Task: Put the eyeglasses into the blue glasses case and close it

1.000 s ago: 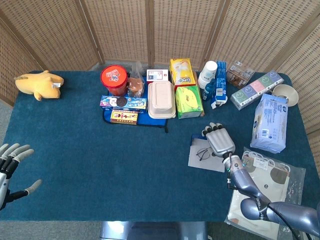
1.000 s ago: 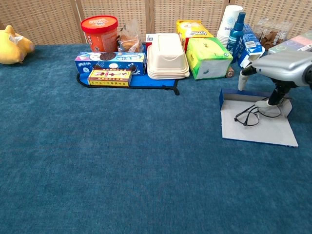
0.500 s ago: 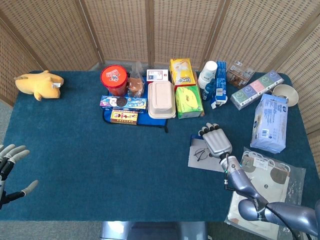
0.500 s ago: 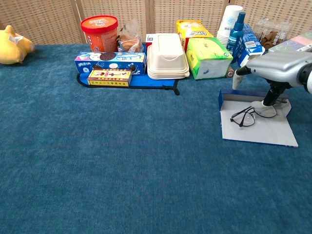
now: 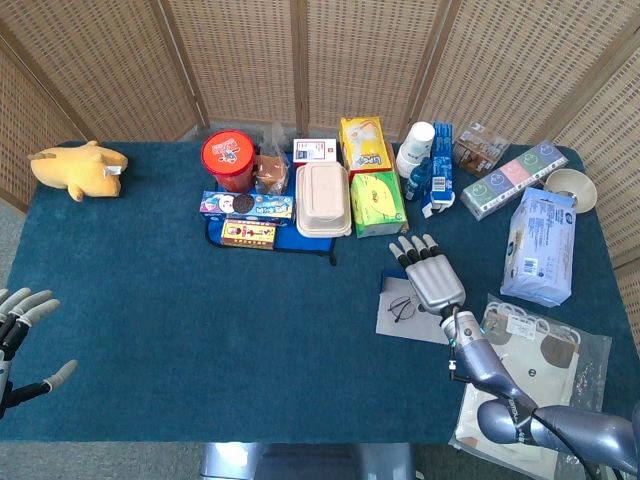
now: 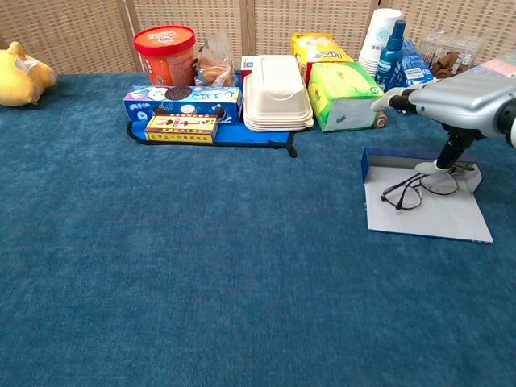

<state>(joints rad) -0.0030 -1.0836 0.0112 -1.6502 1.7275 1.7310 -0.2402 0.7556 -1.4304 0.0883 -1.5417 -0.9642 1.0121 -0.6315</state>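
The eyeglasses (image 6: 414, 190), thin and dark-framed, lie on the grey lining of the blue glasses case (image 6: 435, 216). The case lies open and flat on the cloth at the right. In the head view the eyeglasses (image 5: 404, 307) and the case (image 5: 397, 322) sit just left of my right hand (image 5: 432, 274). My right hand (image 6: 459, 98) hovers over the case with its fingers stretched out flat. Its thumb (image 6: 446, 155) points down at the right lens; I cannot tell whether it touches. It holds nothing. My left hand (image 5: 20, 335) hangs with fingers spread at the lower left edge.
A back row holds a red tub (image 5: 228, 159), a cookie box (image 5: 246, 206), a white lunch box (image 5: 322, 199), a green tissue pack (image 5: 377, 203), stacked cups (image 5: 415, 149) and a blue bottle (image 6: 391, 46). A yellow plush (image 5: 78, 168) lies far left. A wipes pack (image 5: 540, 246) and a plastic bag (image 5: 525, 360) lie right.
My right hand's fingers have straightened and lifted away from the eyeglasses. The eyeglasses shifted slightly left on the lining earlier and now lie still. My left hand stayed in place.
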